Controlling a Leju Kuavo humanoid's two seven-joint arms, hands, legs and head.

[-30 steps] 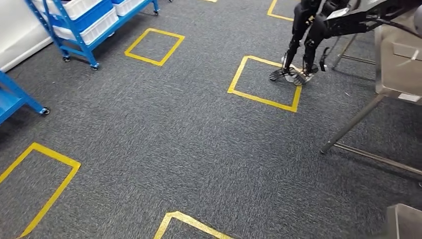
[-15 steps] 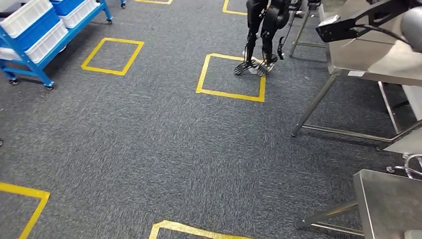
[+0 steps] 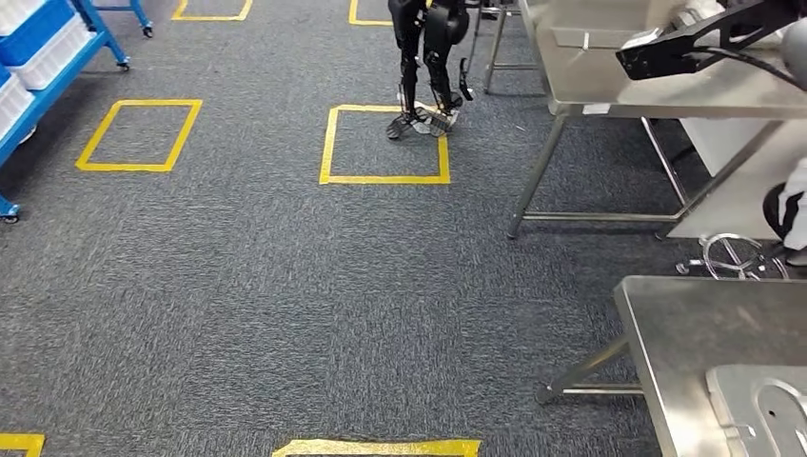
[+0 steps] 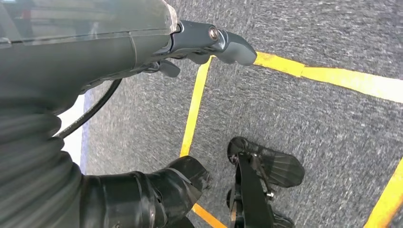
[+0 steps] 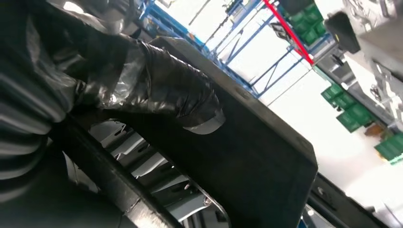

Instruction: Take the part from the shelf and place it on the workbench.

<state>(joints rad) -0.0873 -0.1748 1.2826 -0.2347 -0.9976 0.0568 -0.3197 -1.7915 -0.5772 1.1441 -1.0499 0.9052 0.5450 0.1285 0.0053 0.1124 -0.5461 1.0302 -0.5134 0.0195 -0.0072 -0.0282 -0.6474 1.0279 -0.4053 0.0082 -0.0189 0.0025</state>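
**Black part held up in the right hand, steel tabletops ahead**

Here is the head view, looking down over grey carpet [image 3: 238,286] marked with yellow tape squares [image 3: 385,143]. The long, flat black part [image 3: 685,43] is up at the right side of the picture, off any surface, seen against the far stainless steel tabletop [image 3: 609,90]. Its long axis runs slantwise, and the lower end, capped with a pale patch, points left toward the middle of the room, while the other end rises to the right edge.

In the right wrist view, the right hand [image 5: 142,80] has that part in its grasp: the dark, tape-wrapped thumb lies pressed across the flat black face of the panel [image 5: 256,161], which reaches away from the hand.

In the left wrist view, the left hand [image 4: 142,57] hangs over the carpet and carries nothing, with the grey fingers stretched out and well apart from the dark thumb [image 4: 171,187].

A near stainless steel tabletop [image 3: 695,333] sits at the lower right, with a pale pressed-metal piece [image 3: 761,409] lying on it. A black two-legged robot [image 3: 428,57] stands at the edge of a tape square beside the far tabletop. A blue shelf trolley with white bins [image 3: 38,57] is off at the left.
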